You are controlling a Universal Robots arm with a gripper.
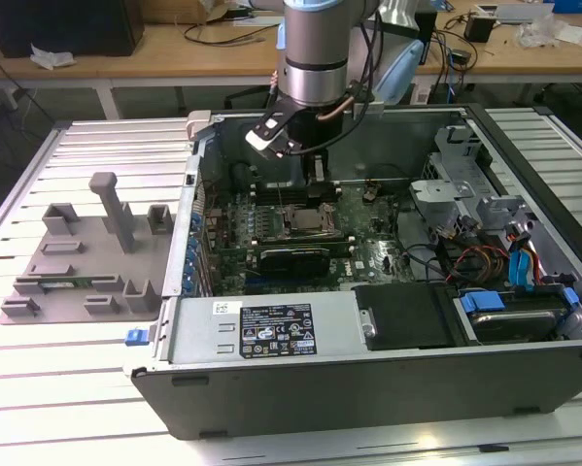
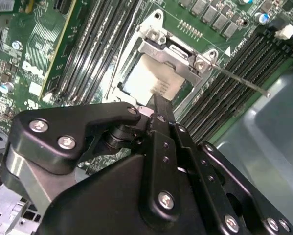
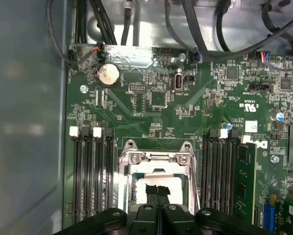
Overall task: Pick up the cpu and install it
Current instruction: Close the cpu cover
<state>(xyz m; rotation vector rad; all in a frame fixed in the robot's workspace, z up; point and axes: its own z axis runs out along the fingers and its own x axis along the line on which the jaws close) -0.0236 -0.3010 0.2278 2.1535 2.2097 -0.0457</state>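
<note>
Presently, your tool (image 3: 157, 190) hangs directly above the socket (image 3: 128, 159), its fingers pressed together. The cpu (image 2: 142, 78) lies flat inside the socket, pale face up, just beneath the fingertips; you cannot tell whether they touch it. Memory slots (image 3: 92, 171) flank the socket on both sides, inside the open case (image 1: 271, 388).

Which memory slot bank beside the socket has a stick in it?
The bank away from the coin battery: a green stick stands at its outer edge; the other bank is empty.
</note>
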